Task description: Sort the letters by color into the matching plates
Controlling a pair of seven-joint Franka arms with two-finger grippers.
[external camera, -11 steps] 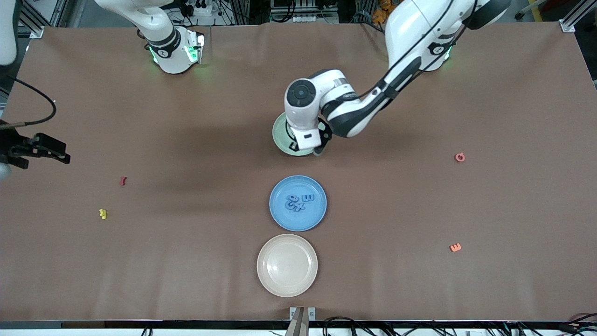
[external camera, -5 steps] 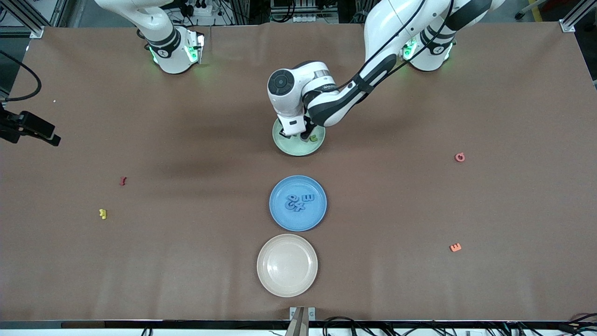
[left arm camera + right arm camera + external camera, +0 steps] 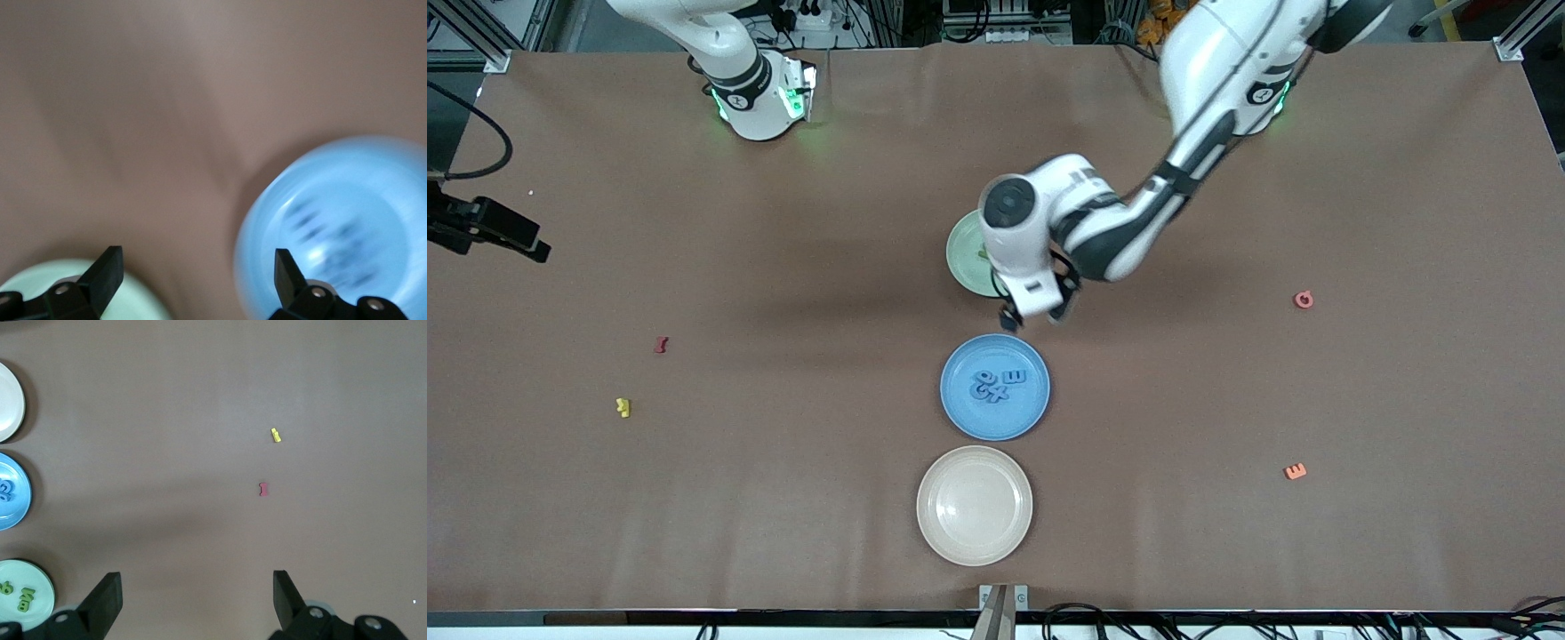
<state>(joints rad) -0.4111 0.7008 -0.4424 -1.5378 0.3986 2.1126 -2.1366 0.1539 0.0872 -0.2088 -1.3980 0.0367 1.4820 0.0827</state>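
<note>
Brown table (image 3: 783, 498) lies open around three midline plates (image 3: 975, 506).

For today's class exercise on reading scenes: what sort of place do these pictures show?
Probably a robotics lab: two robot arms bolted along a brown-covered table, metal framing and cables around its edges, and the blue plate set out for a sorting test.

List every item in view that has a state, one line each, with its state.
Left claw: open, empty, over bare table between two plates.
Right claw: open, empty, waiting.
Pale mint green round plate: holds green letters.
Medium blue round plate: holds blue letters.
Cream-beige round plate: empty.
</note>
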